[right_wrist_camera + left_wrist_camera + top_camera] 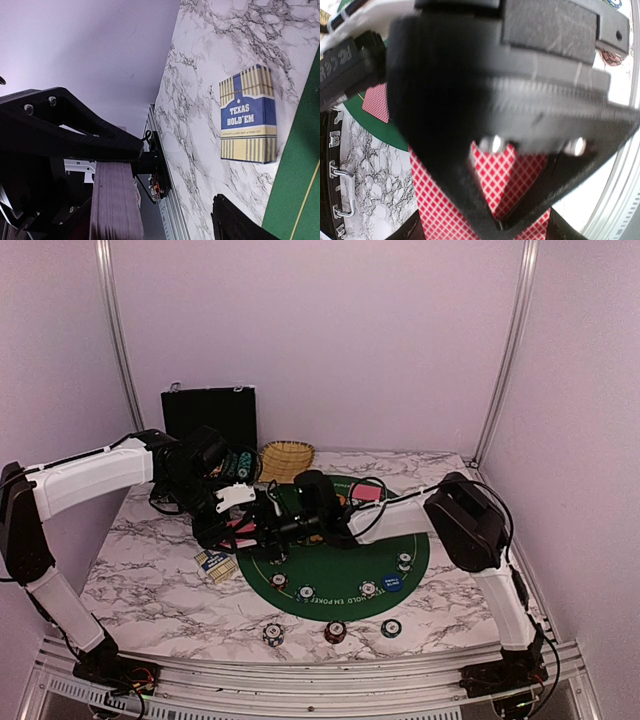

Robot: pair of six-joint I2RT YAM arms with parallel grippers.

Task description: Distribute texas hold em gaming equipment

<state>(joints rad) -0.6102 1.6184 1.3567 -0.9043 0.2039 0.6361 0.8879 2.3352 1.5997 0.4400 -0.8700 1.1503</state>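
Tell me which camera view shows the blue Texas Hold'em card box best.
Right wrist view. The card box lies flat on the marble table there, large, unobstructed, its TEXAS HOLD'EM print readable. The top external view shows it only as a small blue-and-yellow patch left of the green mat. The left wrist view does not show it.

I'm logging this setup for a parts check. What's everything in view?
Mat: one, green, centre.
Chips: seven seen, striped; four on mat, three in front of it.
Disc: one, blue, mat's near right.
Card box: one, blue-yellow, left of mat.
Deck: one, red-backed, between the grippers.
Loose cards: count unclear, pink, mat's far side.
Basket: one, straw, back.
Case: one, black, back left.
Left gripper, right gripper: black, meeting over mat's left.
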